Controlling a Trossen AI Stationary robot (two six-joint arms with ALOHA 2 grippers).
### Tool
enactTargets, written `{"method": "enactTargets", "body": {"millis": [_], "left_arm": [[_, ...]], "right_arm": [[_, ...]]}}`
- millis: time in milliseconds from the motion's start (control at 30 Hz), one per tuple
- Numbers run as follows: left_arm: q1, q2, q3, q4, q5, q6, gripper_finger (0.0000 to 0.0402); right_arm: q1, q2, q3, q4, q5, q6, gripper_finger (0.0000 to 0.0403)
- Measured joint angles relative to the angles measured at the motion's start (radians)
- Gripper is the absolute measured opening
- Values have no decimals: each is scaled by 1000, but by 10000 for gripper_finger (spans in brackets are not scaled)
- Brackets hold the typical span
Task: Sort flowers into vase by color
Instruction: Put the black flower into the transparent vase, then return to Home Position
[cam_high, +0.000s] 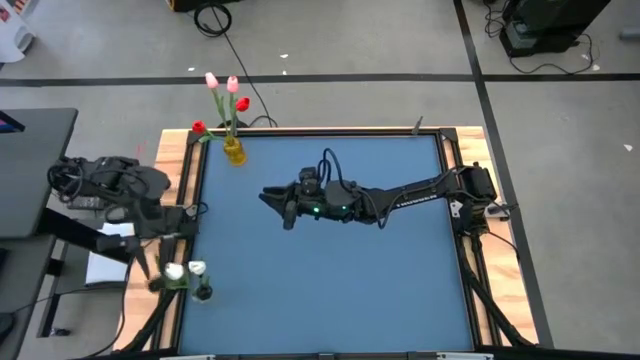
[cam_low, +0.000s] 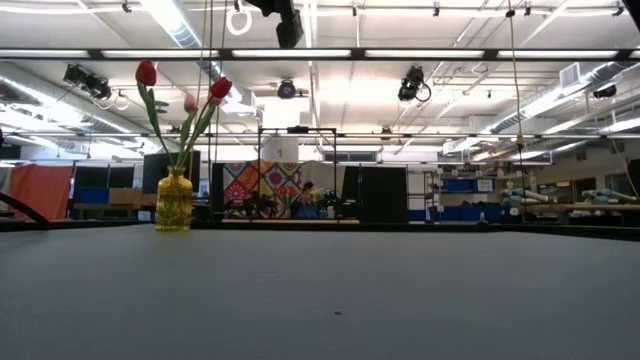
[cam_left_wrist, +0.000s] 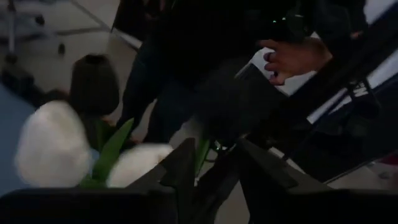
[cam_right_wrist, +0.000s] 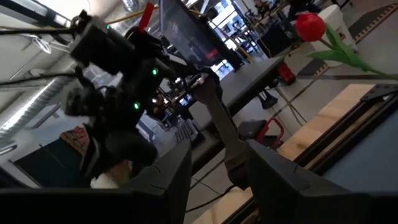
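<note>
No legible text, label, brand, number or sign anywhere. Pale lettering along the right arm (cam_high: 420, 196), centre-right of the high view, too small to read.

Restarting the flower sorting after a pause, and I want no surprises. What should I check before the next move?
1. Yellow vase upright at the table's far left corner: ok.
2. Red and pink tulips standing in it: ok.
3. White tulips within reach, at the left edge by the left claw: ok.
4. Left claw gripping a stem: no.
5. Right claw open and empty over the table's middle: ok.
6. Person's hand clear of the left arm: not ok, it is close.
</note>
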Motion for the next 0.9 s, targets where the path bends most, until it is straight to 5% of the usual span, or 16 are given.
{"method": "enactTargets", "body": {"millis": [367, 633, 800, 900], "left_arm": [[-7, -7, 117, 22, -63, 88, 126], [-3, -8, 267, 138, -711, 167, 126], [-3, -7, 276, 187, -946, 141, 125], [-3, -3, 222, 197, -1001, 130, 114]], "right_arm": [[0, -8, 0, -10, -26, -7, 158], [-2, -161, 0, -261, 79, -166, 134], [-1, -295, 0, -495, 1, -349, 51], [0, -361, 0, -631, 0, -410, 11]]}}
